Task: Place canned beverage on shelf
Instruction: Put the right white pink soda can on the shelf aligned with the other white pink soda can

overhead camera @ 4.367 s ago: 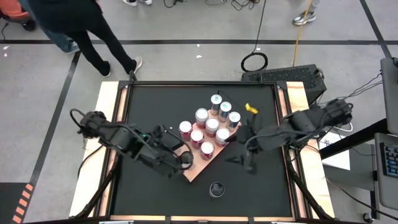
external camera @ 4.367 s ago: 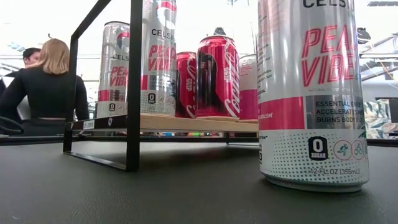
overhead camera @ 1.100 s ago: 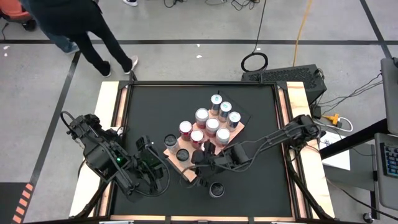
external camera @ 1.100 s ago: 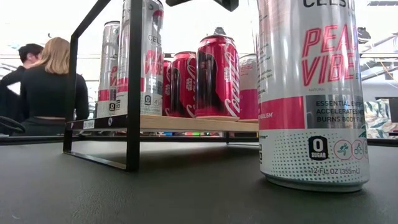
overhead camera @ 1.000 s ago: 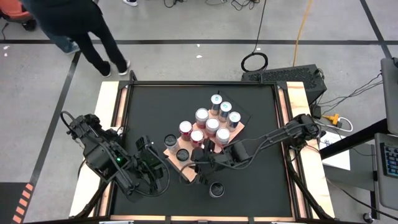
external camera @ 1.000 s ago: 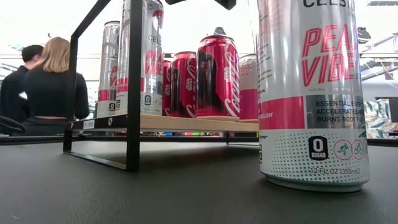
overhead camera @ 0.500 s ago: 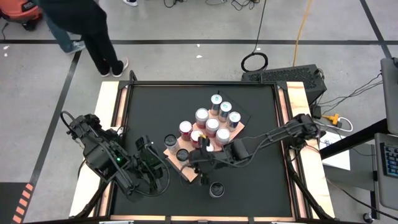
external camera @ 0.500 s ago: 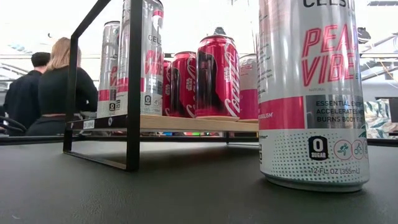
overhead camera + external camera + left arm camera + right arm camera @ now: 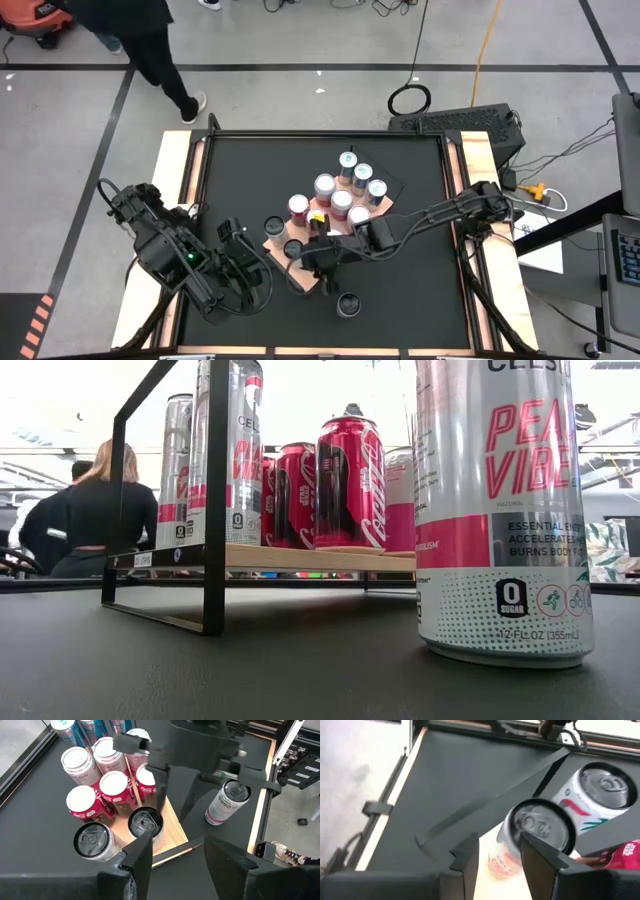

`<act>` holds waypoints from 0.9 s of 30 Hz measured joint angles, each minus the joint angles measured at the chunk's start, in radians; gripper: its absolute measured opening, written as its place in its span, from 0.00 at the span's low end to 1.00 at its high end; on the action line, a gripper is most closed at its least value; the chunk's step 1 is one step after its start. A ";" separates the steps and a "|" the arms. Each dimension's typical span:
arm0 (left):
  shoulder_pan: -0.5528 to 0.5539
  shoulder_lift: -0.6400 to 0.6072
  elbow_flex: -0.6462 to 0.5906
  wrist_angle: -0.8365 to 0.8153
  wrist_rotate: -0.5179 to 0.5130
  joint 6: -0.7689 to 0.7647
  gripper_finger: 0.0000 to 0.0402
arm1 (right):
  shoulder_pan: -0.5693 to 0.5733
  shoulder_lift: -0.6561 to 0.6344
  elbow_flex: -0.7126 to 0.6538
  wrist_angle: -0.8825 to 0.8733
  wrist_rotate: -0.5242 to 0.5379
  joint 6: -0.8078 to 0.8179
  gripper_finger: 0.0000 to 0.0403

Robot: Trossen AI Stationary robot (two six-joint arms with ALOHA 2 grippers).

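The shelf (image 9: 316, 283), a light wooden board on a black frame, stands in mid-table and carries several cans. Two of them, with dark tops (image 9: 293, 247) (image 9: 274, 227), stand on its near end. One more canned beverage (image 9: 347, 303) (image 9: 227, 800) stands upright on the black tabletop just near of the shelf. My right gripper (image 9: 308, 258) (image 9: 171, 814) hangs open above the shelf's near end, beside the dark-topped can (image 9: 537, 827), with nothing between its fingers. My left gripper (image 9: 177, 840) waits open, raised at the table's near left, pointing at the shelf.
The shelf's black metal frame (image 9: 215, 490) stands up around the board. Silver and red cans crowd the shelf's far part (image 9: 345, 195). Wooden rails (image 9: 178, 200) border the tabletop. Two people (image 9: 95, 510) are in the room behind the table.
My right gripper has shifted a little toward the table's far edge over the shelf's near end and rolled about its own pointing line; it no longer shows at the top of the low view. The cans have stayed put. A person has walked beyond the table.
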 joint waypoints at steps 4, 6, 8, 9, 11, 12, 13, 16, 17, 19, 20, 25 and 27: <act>0.000 0.000 0.000 0.000 -0.006 -0.001 0.43 | 0.009 0.000 0.000 -0.021 -0.002 -0.045 0.29; 0.000 0.000 0.000 0.000 -0.006 -0.001 0.43 | 0.010 0.005 0.000 -0.018 0.001 -0.061 0.29; 0.000 0.000 0.000 0.000 -0.006 -0.001 0.43 | 0.010 0.009 0.000 -0.017 0.002 -0.061 0.29; 0.000 0.000 0.000 0.000 -0.006 -0.002 0.43 | 0.010 0.010 0.000 -0.013 0.003 -0.060 0.29; 0.000 0.000 0.000 0.000 -0.006 -0.002 0.43 | 0.009 0.011 0.000 -0.015 0.007 -0.061 0.29; 0.000 0.000 0.000 0.000 -0.006 -0.002 0.43 | 0.009 0.013 0.000 -0.008 0.019 -0.062 0.29; 0.000 0.000 0.000 0.000 -0.006 -0.002 0.43 | 0.009 0.015 0.000 -0.008 0.034 -0.064 0.29; 0.000 0.000 0.000 0.000 -0.006 -0.002 0.43 | 0.008 0.020 0.000 -0.010 0.055 -0.065 0.29; 0.000 0.000 0.000 0.000 -0.006 -0.002 0.43 | 0.008 0.021 0.000 -0.005 0.056 -0.065 0.29; 0.000 0.000 0.000 0.000 -0.006 -0.002 0.43 | 0.008 0.023 0.000 -0.006 0.058 -0.065 0.29; 0.000 0.000 0.000 0.000 -0.007 -0.002 0.43 | 0.008 0.023 0.000 -0.005 0.058 -0.062 0.29; 0.000 0.000 0.000 0.000 -0.008 -0.002 0.43 | 0.008 0.023 0.000 -0.005 0.079 -0.018 0.29; 0.000 0.000 0.000 0.000 -0.008 -0.002 0.43 | 0.008 0.023 0.000 -0.005 0.085 0.000 0.29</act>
